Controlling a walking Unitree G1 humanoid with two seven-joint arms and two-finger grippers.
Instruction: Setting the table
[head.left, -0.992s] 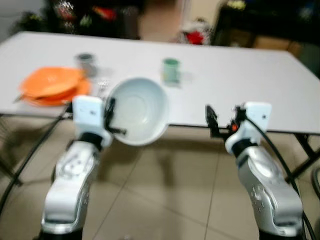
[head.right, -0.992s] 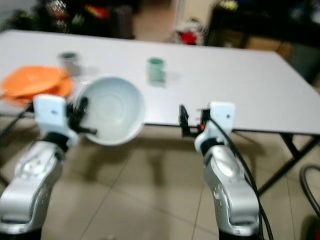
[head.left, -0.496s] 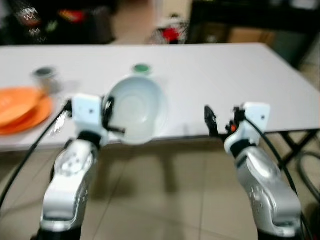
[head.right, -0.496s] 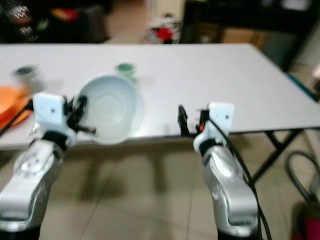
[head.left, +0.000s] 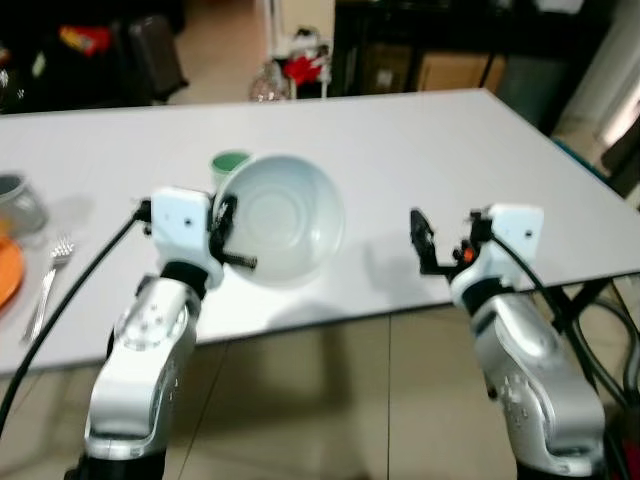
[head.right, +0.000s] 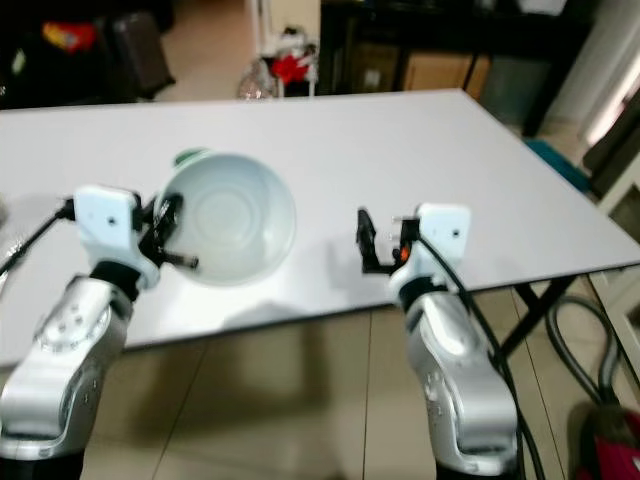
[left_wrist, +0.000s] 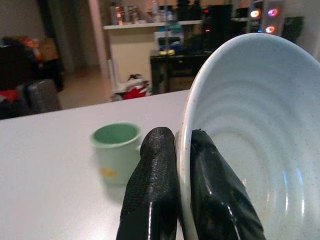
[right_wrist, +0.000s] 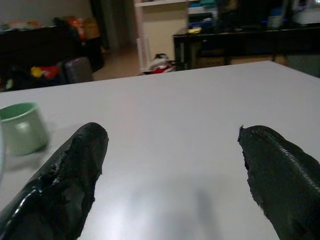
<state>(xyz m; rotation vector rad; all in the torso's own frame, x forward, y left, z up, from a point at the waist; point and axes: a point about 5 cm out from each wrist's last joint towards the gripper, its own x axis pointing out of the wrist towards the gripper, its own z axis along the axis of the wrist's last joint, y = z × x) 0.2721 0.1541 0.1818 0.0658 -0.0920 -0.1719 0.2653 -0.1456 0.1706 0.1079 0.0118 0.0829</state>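
Note:
A pale blue-white bowl (head.left: 285, 215) hangs tilted over the near part of the white table (head.left: 420, 140), its hollow facing me. My left gripper (head.left: 228, 232) is shut on the bowl's rim (left_wrist: 186, 150), one finger inside and one outside. A green cup (head.left: 228, 164) stands on the table just behind the bowl (left_wrist: 260, 140), also seen as the cup (left_wrist: 116, 150) beside the fingers. My right gripper (head.left: 425, 245) is open above the table's near edge, with nothing between its fingers (right_wrist: 65, 185).
At the left edge lie a fork (head.left: 48, 285), a grey mug (head.left: 15, 203) and a sliver of orange plate (head.left: 5, 275). Dark furniture and a red item (head.left: 300, 65) stand behind the table. A table leg (head.left: 580, 300) and cables (head.left: 620, 340) are at the lower right.
The camera has swung to the right and come nearer: the table now lies under both grippers, and the orange plates have slid off to the left. The bowl stays held.

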